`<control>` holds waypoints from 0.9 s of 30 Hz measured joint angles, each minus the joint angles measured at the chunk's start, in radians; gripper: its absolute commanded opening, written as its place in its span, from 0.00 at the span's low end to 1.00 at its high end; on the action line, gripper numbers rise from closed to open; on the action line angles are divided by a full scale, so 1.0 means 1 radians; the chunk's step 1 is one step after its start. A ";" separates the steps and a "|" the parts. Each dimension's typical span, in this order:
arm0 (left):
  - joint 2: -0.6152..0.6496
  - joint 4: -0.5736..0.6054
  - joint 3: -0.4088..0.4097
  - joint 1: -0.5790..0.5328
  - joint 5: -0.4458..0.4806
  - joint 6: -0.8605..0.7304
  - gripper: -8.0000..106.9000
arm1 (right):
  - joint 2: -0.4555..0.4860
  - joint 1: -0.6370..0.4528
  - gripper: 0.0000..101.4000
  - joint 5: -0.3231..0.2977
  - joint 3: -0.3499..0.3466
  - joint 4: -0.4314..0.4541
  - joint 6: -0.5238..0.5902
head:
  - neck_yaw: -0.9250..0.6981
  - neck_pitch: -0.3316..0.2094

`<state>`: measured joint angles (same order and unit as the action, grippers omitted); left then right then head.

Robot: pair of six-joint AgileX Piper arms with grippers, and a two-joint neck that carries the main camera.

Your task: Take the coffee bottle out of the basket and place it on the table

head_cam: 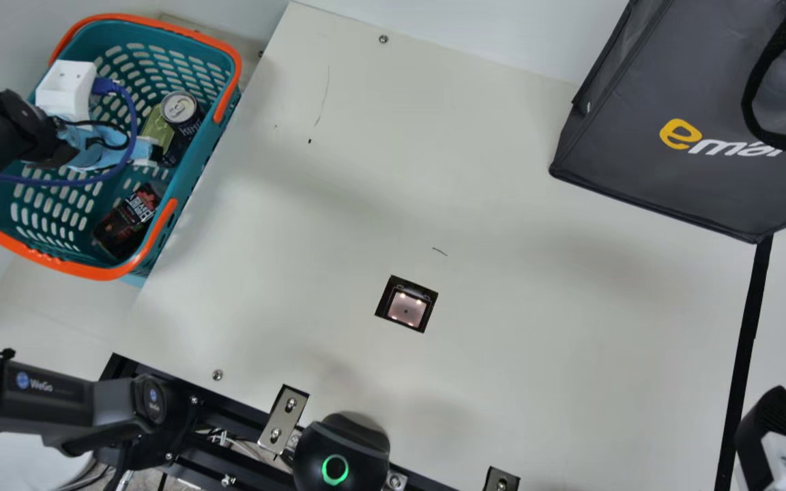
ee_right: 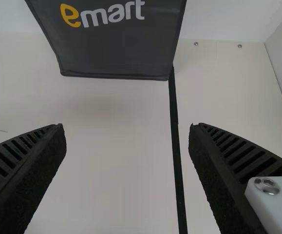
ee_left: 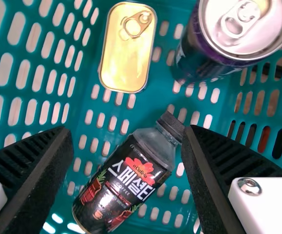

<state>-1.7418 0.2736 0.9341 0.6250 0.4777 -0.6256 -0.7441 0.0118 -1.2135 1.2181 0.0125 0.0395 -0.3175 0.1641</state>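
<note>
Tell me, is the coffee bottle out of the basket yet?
No, the left wrist view shows the coffee bottle inside the teal basket, along with a flat gold tin.

Teal plastic basket (head_cam: 198, 164) around the left gripper (head_cam: 45, 146): rows of pale slots, orange handles (head_cam: 229, 88). Between its black ribbed fingers (ee_left: 43, 170), clear coffee bottle (ee_left: 126, 180), black label, red flower. Past the tips: rectangular gold tin (ee_left: 127, 48), round purple-black can (ee_left: 194, 53).
</note>
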 measured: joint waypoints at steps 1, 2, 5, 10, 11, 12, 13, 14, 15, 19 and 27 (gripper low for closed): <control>-0.002 0.009 0.000 0.001 0.000 -0.021 0.85 | 0.000 0.000 0.90 0.000 0.000 0.000 0.000 | -0.002 0.000; -0.005 0.016 0.000 0.002 0.000 -0.038 0.85 | 0.000 0.000 0.90 0.000 0.000 0.000 0.000 | -0.002 0.000; -0.012 0.043 0.000 0.007 0.002 -0.097 0.85 | 0.000 0.000 0.90 0.000 0.000 0.000 0.000 | -0.002 0.002; -0.022 0.081 0.002 0.017 0.007 -0.199 0.85 | 0.000 0.000 0.90 0.000 0.000 0.000 0.000 | 0.000 0.000; -0.024 0.086 0.002 0.017 0.009 -0.219 0.85 | 0.000 0.000 0.90 0.000 0.000 0.000 0.000 | -0.002 0.000; -0.027 0.094 0.002 0.022 0.009 -0.234 0.85 | 0.000 0.000 0.90 0.000 0.000 0.000 0.000 | -0.002 0.000; -0.026 0.099 0.002 0.023 0.011 -0.253 0.85 | 0.000 0.000 0.90 0.000 0.000 0.000 0.000 | -0.002 0.002; -0.029 0.106 0.002 0.027 0.011 -0.272 0.85 | 0.000 0.000 0.90 0.000 0.000 0.000 0.000 | -0.002 0.000; -0.030 0.106 0.002 0.028 0.011 -0.286 0.85 | 0.000 0.000 0.90 0.000 0.000 0.000 0.000 | -0.002 0.000; -0.040 0.121 0.006 0.039 0.013 -0.357 0.85 | 0.000 0.000 0.90 0.000 0.000 0.000 0.000 | -0.002 0.000; -0.049 0.158 0.010 0.058 0.028 -0.481 0.85 | 0.000 0.000 0.90 -0.001 0.000 0.000 0.000 | -0.002 0.000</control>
<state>-1.7906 0.4312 0.9440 0.6828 0.5061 -1.1068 -0.7441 0.0118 -1.2143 1.2181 0.0125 0.0395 -0.3191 0.1641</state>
